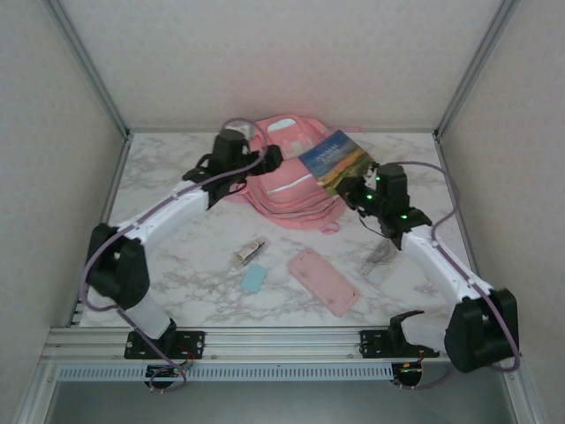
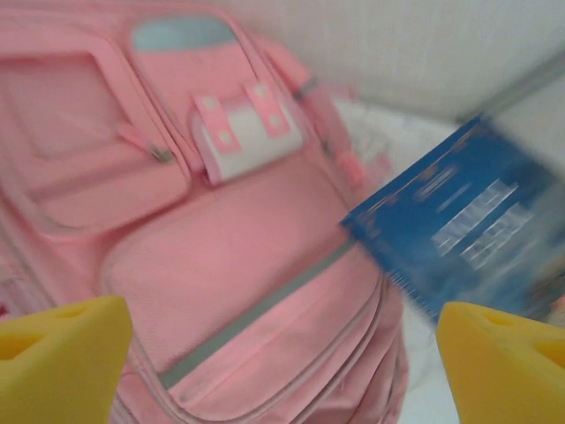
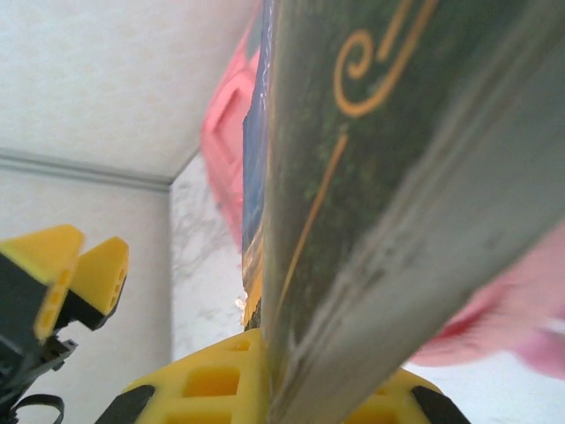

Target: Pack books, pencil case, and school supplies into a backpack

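Observation:
The pink backpack [image 1: 291,190] lies at the back middle of the table, its front pockets up [image 2: 247,265]. My right gripper [image 1: 360,193] is shut on the two books [image 1: 334,161] and holds them over the backpack's right side. In the right wrist view the black book with yellow characters [image 3: 371,177] and the edge of the landscape book [image 3: 254,177] are clamped between the yellow fingers [image 3: 203,380]. My left gripper [image 1: 269,159] hovers open over the backpack's top with nothing between its fingertips [image 2: 62,353]. The blue cover [image 2: 459,230] shows at its right.
The pink pencil case [image 1: 323,281] lies on the near middle of the table. A light-blue block [image 1: 254,279] and a silvery stubby item [image 1: 249,253] lie left of it. A transparent strip [image 1: 378,256] lies under the right arm. Walls close in both sides and the back.

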